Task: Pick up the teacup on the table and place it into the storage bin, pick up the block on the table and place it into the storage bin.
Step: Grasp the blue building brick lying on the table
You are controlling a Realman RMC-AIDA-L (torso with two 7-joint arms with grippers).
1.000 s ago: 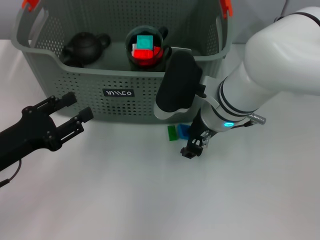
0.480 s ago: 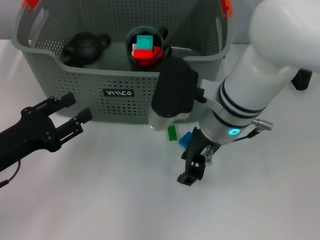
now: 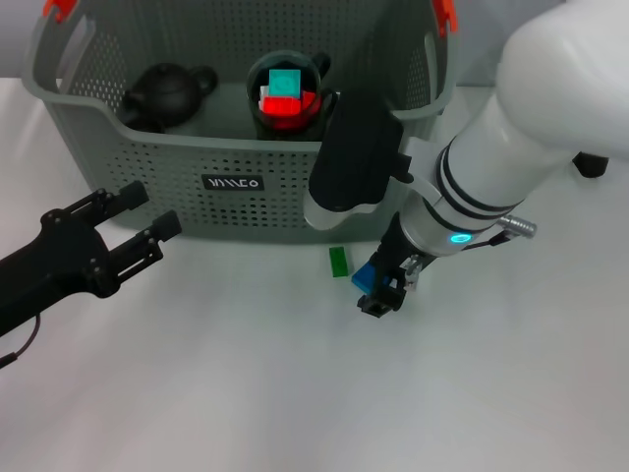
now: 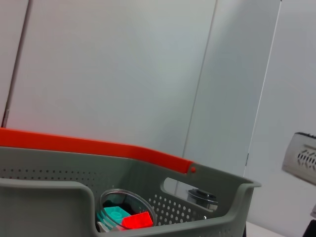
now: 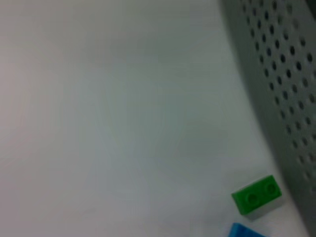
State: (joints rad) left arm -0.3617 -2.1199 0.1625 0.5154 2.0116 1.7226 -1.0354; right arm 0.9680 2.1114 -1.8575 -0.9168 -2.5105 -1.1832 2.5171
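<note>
Head view. Right gripper (image 3: 386, 288) hangs low over the table (image 3: 246, 393), just in front of the storage bin (image 3: 236, 187); a blue block (image 3: 366, 276) sits at its tip, but whether the fingers are actually clamped can't be told. Green block (image 3: 338, 262) lies flat on the table at approx. 10 o'clock from the gripper, close by, long axis running 12–6. Right arm is far nearer both blocks.

Left gripper (image 3: 147, 221) at 9 o'clock, fingers spread, idle.

Teacup (image 3: 285, 95) already stands in the bin, w/ small blocks inside.

Black label (image 3: 233, 182) on bin front: white writing, not legible.
</note>
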